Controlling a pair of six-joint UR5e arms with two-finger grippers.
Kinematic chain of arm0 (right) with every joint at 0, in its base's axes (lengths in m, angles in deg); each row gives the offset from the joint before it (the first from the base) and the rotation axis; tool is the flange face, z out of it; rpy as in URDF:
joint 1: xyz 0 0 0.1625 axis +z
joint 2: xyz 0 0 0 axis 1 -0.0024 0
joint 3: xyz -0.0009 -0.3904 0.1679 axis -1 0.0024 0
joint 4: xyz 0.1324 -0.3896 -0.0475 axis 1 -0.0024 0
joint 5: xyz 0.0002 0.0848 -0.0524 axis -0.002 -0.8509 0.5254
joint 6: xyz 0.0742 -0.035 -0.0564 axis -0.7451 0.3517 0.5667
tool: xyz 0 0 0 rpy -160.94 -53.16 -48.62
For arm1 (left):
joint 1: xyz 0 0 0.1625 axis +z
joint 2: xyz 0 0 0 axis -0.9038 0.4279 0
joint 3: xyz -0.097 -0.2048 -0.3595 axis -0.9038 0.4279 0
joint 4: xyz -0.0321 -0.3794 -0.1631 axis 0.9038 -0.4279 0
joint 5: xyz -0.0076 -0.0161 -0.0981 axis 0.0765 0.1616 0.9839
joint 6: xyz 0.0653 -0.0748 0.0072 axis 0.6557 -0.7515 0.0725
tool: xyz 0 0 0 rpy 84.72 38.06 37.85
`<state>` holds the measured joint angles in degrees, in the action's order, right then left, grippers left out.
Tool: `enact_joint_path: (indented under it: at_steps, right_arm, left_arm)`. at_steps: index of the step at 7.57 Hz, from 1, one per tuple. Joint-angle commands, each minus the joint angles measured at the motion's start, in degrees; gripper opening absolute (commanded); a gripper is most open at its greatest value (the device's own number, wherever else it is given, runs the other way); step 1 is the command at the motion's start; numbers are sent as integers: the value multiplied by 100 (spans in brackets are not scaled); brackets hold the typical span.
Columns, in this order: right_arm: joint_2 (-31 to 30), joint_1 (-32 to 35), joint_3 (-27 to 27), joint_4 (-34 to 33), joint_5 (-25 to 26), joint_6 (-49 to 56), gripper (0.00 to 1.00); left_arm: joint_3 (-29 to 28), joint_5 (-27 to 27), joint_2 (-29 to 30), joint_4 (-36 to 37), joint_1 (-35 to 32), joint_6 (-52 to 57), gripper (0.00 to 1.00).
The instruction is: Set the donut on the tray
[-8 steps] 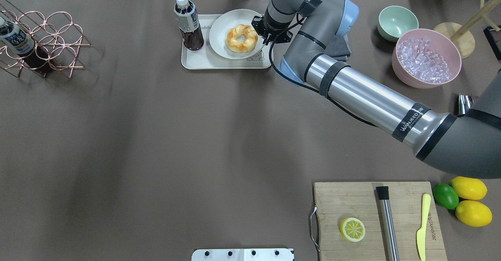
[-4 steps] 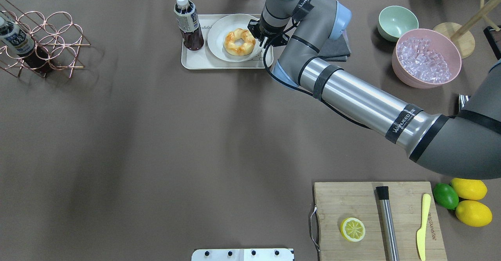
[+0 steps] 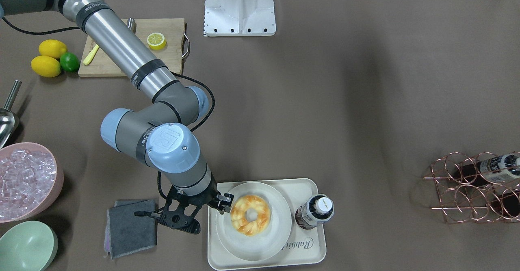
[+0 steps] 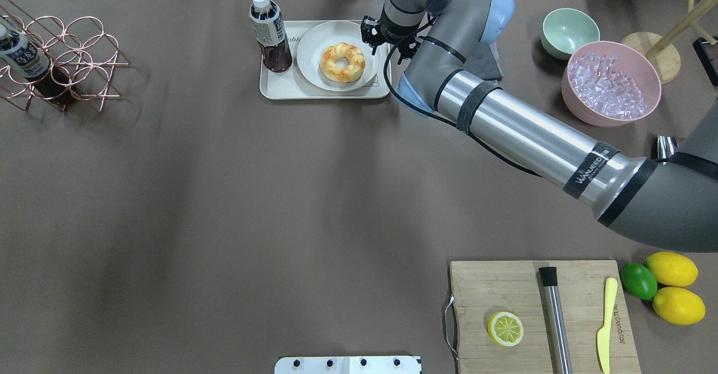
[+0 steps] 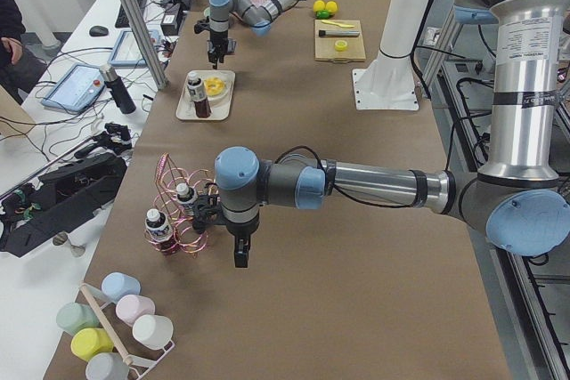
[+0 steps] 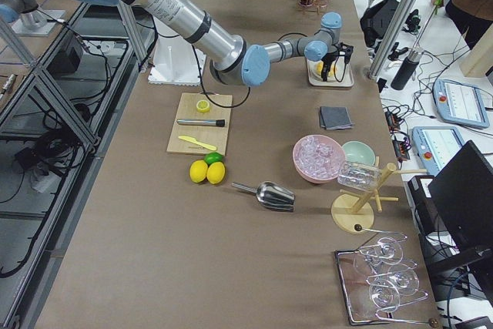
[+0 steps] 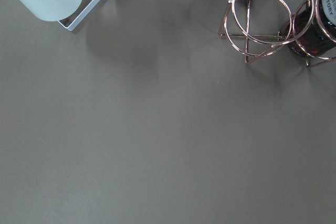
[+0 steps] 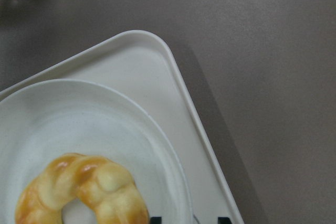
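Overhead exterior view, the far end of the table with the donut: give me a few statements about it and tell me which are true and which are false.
1. The donut lies on a round plate. True.
2. The plate sits directly on the brown table cover. False: it sits on the tray.
3. A bottle stands upright on the tray beside the plate. True.
4. The right tool is clamped on the donut. False: in the right wrist view its fingertips stand apart at the plate's edge, clear of the donut.
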<state>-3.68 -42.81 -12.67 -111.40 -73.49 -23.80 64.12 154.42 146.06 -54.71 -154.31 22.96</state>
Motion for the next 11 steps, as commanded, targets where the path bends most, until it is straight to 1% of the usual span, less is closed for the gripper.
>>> enact_joint_path:
  at_steps: [1, 2, 3, 5, 6, 7, 8, 9, 10, 11]
  right_arm:
    - [-964, 425, -2318, -2056, -295, 1121, 75]
    - [-1649, 732, -3269, -2359, -740, 1238, 77]
    - [-2212, 1065, -3974, -2588, -1110, 1387, 79]
    - [-3512, 1488, -5459, -3150, -1237, 2350, 80]
    - [-4311, 1778, -6137, -3423, -1245, 3321, 81]
    - [-4919, 2181, -6413, -3452, -1463, 4123, 82]
    - [-5456, 2681, -6538, -3435, -1718, 4984, 84]
    - [-5949, 3156, -6539, -3435, -1929, 6028, 84]
    - [-6258, 3552, -6539, -3452, -2027, 6778, 84]
    - [-6531, 3800, -6548, -3469, -2028, 7394, 84]
  left_arm:
    - [5, 0, 5, 1, 8, 7, 99]
    - [5, 0, 5, 1, 8, 7, 99]
    - [14, 0, 5, -7, 8, 7, 99]
    - [14, 0, 5, -7, 8, 7, 99]
    - [23, 0, 5, -7, -1, 7, 99]
    - [32, 0, 13, -7, 8, 7, 99]
    - [40, 0, 13, -7, 8, 7, 99]
    - [41, 0, 13, -7, -1, 7, 99]
    - [41, 0, 13, -7, -1, -2, 99]
    - [41, 0, 13, -7, -1, 7, 99]
